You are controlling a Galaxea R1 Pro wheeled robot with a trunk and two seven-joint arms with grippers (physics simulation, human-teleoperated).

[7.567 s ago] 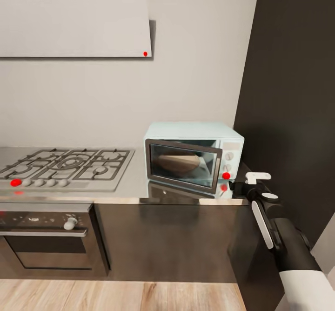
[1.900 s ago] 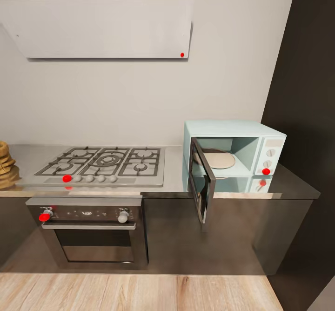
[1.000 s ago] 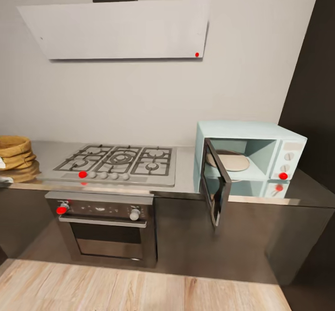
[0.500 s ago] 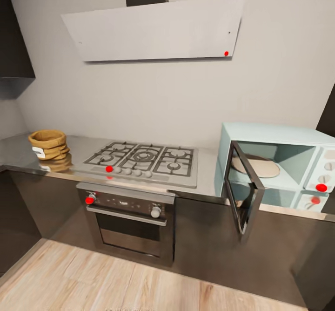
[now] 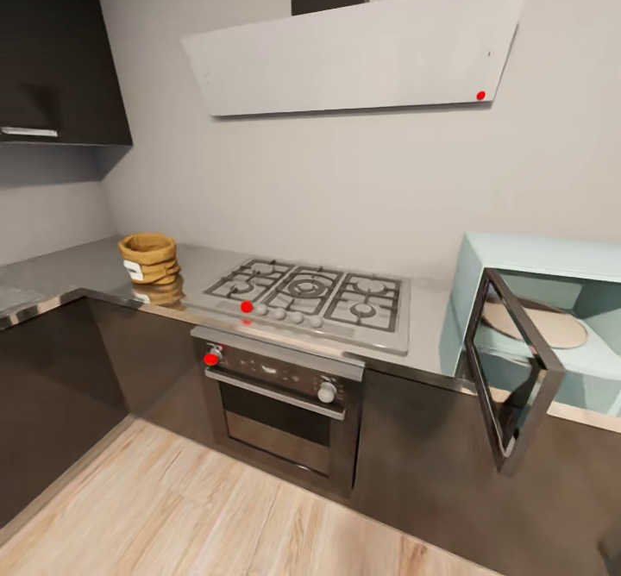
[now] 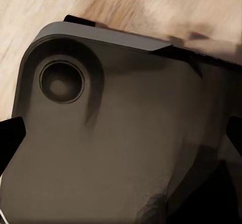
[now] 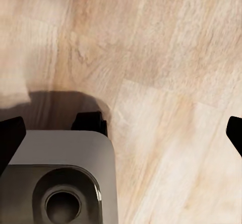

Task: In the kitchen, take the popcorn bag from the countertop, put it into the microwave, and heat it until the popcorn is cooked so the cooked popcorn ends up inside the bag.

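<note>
The popcorn bag (image 5: pixel 148 257), a small tan sack with a rolled rim and a white label, stands upright on the grey countertop (image 5: pixel 78 267) left of the hob. At the right edge is the pale blue microwave (image 5: pixel 543 257). Its dark glass door (image 5: pixel 514 369) is swung wide open, and a round beige plate lies inside. The popcorn is out of view. My left gripper (image 6: pixel 121 138) and right gripper (image 7: pixel 121 133) hang low over the floor, far from the counter. Each has dark fingertips (image 6: pixel 10 138) (image 7: pixel 10 133) wide apart, holding nothing.
A gas hob (image 5: pixel 310 296) and a black-and-steel oven (image 5: pixel 280 395) sit between bag and microwave, under a white hood (image 5: pixel 354 50). Dark cabinets (image 5: pixel 52 386) turn the corner at left. Light wood floor (image 5: pixel 216 516) lies in front. My grey base (image 6: pixel 101 148) (image 7: pixel 55 178) is below both grippers.
The camera has swung left and pulled back, bringing the bag into the picture. The microwave door, almost shut 7.6 s ago with my right gripper beside it, now stands wide open.
</note>
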